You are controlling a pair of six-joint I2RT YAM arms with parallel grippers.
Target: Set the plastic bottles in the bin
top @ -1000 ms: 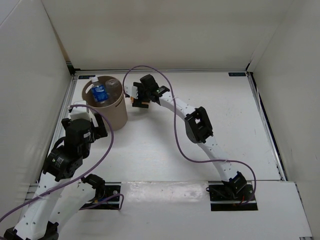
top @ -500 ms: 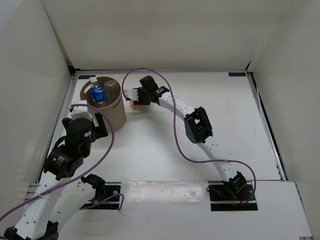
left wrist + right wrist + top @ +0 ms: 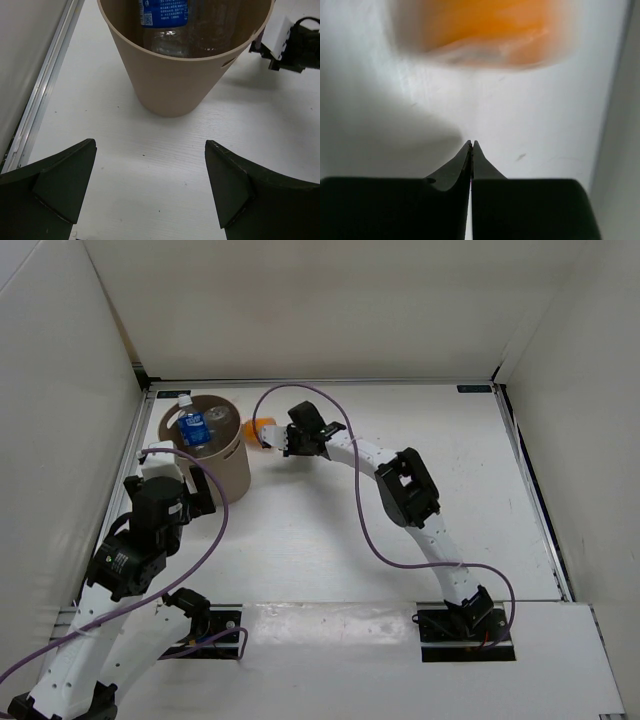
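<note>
My right gripper is pinched fully closed, its two dark fingertips meeting with nothing between them. Just ahead of the tips, the short orange plastic bottle fills the top of my right wrist view as a smear of colour. It is too blurred for me to tell whether it rests on the white table or is off it. From overhead, the orange bottle sits outside the tan round tapered bin, just beside the right side of the rim, between the rim and my right fingertips.

My left gripper is spread wide and grips nothing. Its dark fingers sit on the near side of the bin, one to each side and apart from its wall. The bin stands upright at the far left of the table, with a small notch just under the rim on the side toward my right arm.

Two bottles are inside the bin. The clear plastic bottle with the blue label and white cap is toward the left wall, its label plain in my left wrist view. A second clear plastic bottle stands just to its right.
</note>
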